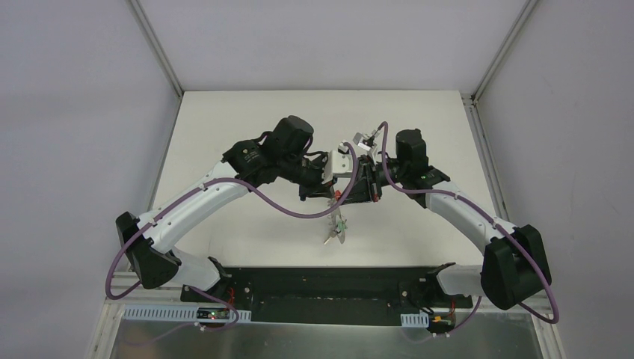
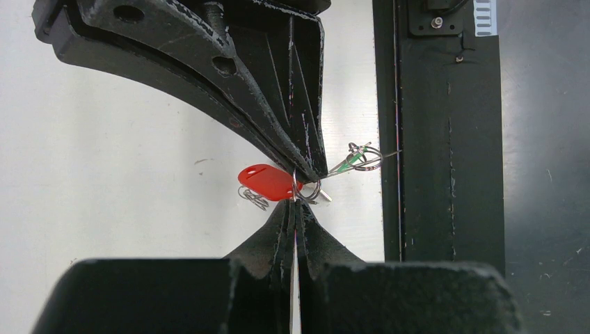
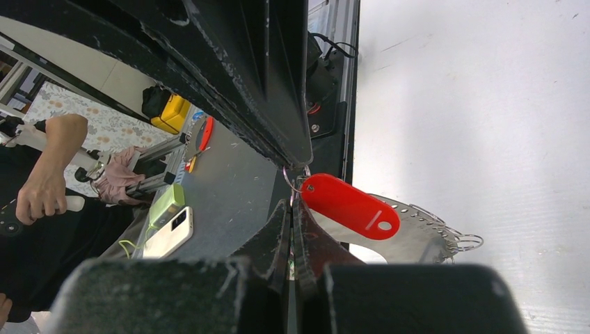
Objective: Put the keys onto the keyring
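**Between the arms: jaws shut, tip to tip**

Over the middle of the white table the two arms are meeting; the left gripper and the right gripper are each pressing their jaws fully together, tips touching a small ring beside the red tag; whether either is pinching it I cannot tell; the green key is hanging just below them. Plain grey walls are enclosing the table; only the right wrist view is showing the keyring curving away right of the tag, and a person's hand at far left.
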You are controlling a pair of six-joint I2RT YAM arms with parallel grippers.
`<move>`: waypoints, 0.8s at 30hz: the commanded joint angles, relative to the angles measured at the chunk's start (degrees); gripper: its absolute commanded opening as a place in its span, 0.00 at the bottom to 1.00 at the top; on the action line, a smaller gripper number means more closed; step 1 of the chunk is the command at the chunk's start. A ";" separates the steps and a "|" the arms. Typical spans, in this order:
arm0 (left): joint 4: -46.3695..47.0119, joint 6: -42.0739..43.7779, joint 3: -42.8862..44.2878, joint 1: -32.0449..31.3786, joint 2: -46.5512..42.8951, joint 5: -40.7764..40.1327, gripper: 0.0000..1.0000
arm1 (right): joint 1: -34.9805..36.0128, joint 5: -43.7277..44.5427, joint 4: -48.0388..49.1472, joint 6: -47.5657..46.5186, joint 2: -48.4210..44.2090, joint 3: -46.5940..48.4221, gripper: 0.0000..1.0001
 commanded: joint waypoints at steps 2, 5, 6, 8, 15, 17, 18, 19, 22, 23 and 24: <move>-0.40 0.93 0.95 -0.74 0.28 1.65 0.00 | 0.16 -3.35 1.74 -1.07 -0.84 1.79 0.00; -0.54 1.04 1.05 -0.83 0.37 1.47 0.00 | 0.17 -3.34 1.78 -1.07 -0.93 1.85 0.00; -0.61 1.15 1.05 -0.84 0.37 1.50 0.00 | 0.21 -3.33 1.78 -1.07 -0.86 1.82 0.00; -0.80 1.43 0.88 -0.79 0.28 1.80 0.00 | 0.13 -3.24 1.78 -1.03 -0.76 1.87 0.00; -1.50 2.94 0.27 -0.93 0.02 2.09 0.00 | 0.06 -2.91 1.78 -0.98 -1.01 1.87 0.00; -1.74 3.31 0.17 -1.00 -0.05 2.27 0.00 | -0.13 -2.68 1.78 -0.98 -1.10 1.87 0.00; -1.94 3.53 0.09 -0.99 -0.07 2.51 0.00 | -0.28 -2.63 1.76 -0.98 -1.19 1.87 0.00; -2.12 3.88 0.08 -1.01 -0.12 2.48 0.00 | -0.50 -2.50 1.78 -0.90 -1.22 1.87 0.00; -2.65 4.57 -0.01 -1.18 -0.23 2.73 0.00 | -0.83 -2.24 1.78 -0.83 -1.54 1.87 0.00; -2.77 4.78 -0.07 -1.25 -0.17 2.78 0.00 | -0.92 -2.14 1.78 -0.81 -1.63 1.87 0.00; -2.99 4.97 -0.03 -1.28 -0.12 2.81 0.00 | -0.94 -2.10 1.76 -0.81 -1.66 1.87 0.00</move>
